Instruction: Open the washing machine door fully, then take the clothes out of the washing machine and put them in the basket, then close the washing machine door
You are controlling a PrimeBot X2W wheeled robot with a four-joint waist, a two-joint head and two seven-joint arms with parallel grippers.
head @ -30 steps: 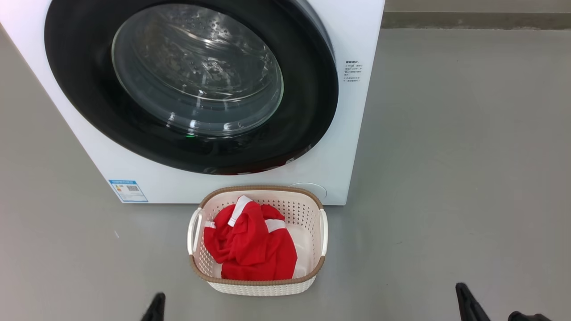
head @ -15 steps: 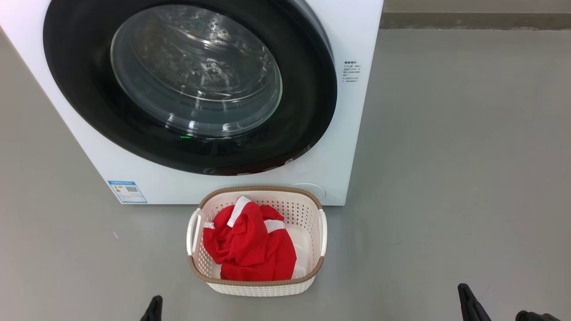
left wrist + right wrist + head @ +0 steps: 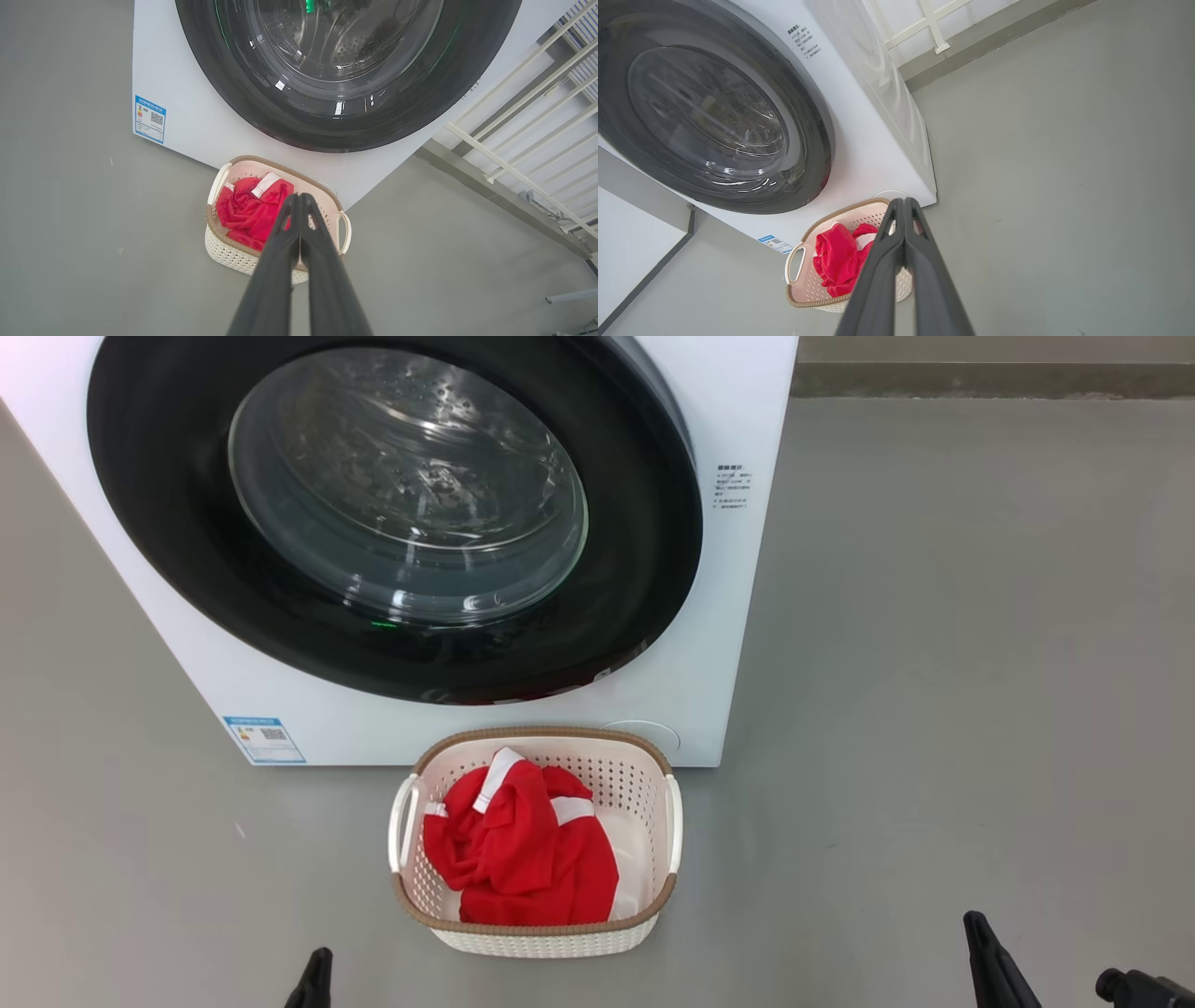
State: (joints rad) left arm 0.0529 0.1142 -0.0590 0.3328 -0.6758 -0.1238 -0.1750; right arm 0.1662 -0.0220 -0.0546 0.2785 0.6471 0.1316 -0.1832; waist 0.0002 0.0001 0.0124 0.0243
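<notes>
Basket [image 3: 541, 735] crosswise before washing machine [image 3: 733, 616], clothes [image 3: 523, 859] inside, left gripper [image 3: 299, 197] and right gripper [image 3: 903, 201] pinched together

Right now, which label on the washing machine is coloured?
The blue label at its front's lower left corner; the printed label beside the washing machine door is only black text.

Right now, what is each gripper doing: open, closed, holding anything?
Left gripper: closed, holding nothing.
Right gripper: closed, holding nothing.
</notes>
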